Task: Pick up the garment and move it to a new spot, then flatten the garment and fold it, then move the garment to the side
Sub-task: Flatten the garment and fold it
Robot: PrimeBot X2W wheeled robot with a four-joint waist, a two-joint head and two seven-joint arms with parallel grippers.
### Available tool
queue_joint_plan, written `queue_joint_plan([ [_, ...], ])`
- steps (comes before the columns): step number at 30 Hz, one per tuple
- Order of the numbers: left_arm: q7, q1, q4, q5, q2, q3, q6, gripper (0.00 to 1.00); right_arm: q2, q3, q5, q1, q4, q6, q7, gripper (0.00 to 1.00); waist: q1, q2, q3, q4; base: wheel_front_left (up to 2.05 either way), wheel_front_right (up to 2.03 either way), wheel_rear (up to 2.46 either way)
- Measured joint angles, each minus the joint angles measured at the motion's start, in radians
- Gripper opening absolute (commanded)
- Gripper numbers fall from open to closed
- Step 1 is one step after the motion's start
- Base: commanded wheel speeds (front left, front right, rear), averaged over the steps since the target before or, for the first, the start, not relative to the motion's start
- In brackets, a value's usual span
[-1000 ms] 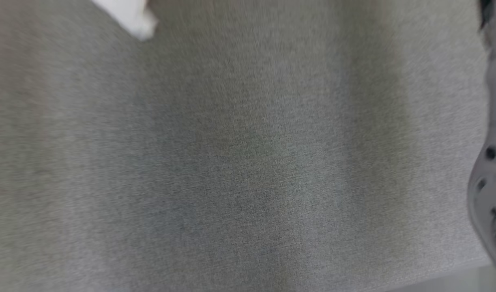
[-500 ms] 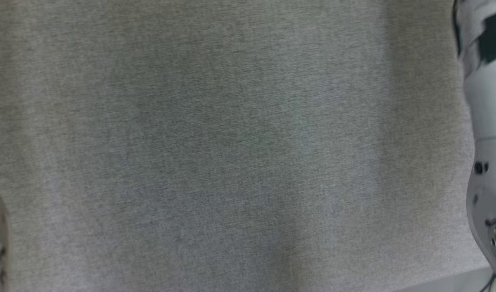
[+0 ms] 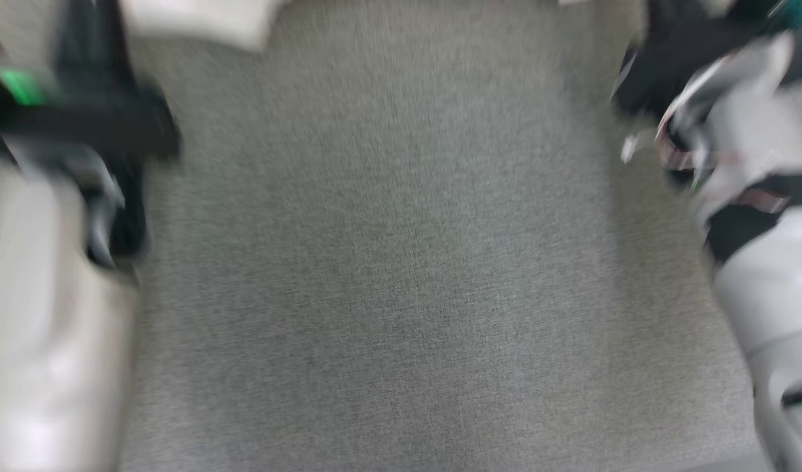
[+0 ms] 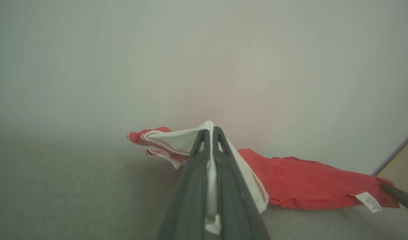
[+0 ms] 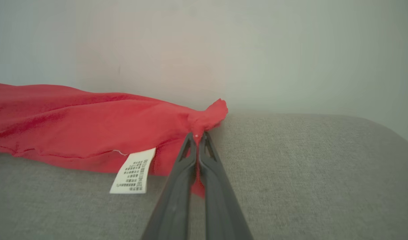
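- The left claw (image 4: 209, 133) was shown fully shut, with a white hem of the garment (image 4: 307, 183) pinched between its two dark fingers. A strip of white cloth was seen running down the gap between them.
- The right claw (image 5: 197, 135) was likewise shown shut, with a bunched red corner of the garment nipped at its tips.
- The garment was seen strung between the two claws. It was mostly red, with a white part trimmed in red stripes at the left claw's end.
- It was held low, its lower edge seemingly resting on the grey cloth-covered bench (image 5: 307, 173), close against a pale wall (image 4: 224, 60).
- A white care label (image 5: 133, 171) was seen hanging from a seam just beside the right claw.
- The cloth was judged thin, light and limp. It sagged and creased between the two grips and would hold no shape of its own.
- It was judged not fragile, but apt to slip or bunch if pinched by a single layer.
- Hold was judged best taken at hems, corners or seams, where the cloth is doubled, with the two grips set well apart so that it could be drawn flat.
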Motion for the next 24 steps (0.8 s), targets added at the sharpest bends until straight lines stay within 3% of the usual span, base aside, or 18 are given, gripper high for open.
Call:
queue_joint_plan([
  [5, 0.001, 0.242, 0.003, -0.069, -0.026, -0.001, 0.0, 0.0, -0.02, 0.07, 0.042, 0.134, 0.029, 0.0, 0.082, 0.0, -0.0001, -0.0001, -0.117, 0.01, 0.0, 0.0, 0.0],
  [11, 0.016, 0.477, -0.027, -0.145, -0.069, -0.017, 0.0, 0.0, -0.045, 0.072, 0.088, 0.288, 0.057, 0.0, 0.13, 0.0, -0.0002, -0.0001, -0.252, 0.023, 0.0, 0.0, 0.0],
  [24, 0.086, 0.772, -0.106, -0.215, -0.1, -0.057, 0.026, 0.0, -0.045, -0.053, 0.072, 0.537, 0.088, 0.0, 0.175, 0.0, -0.0001, -0.0001, -0.474, 0.06, 0.0, 0.0, 0.0],
])
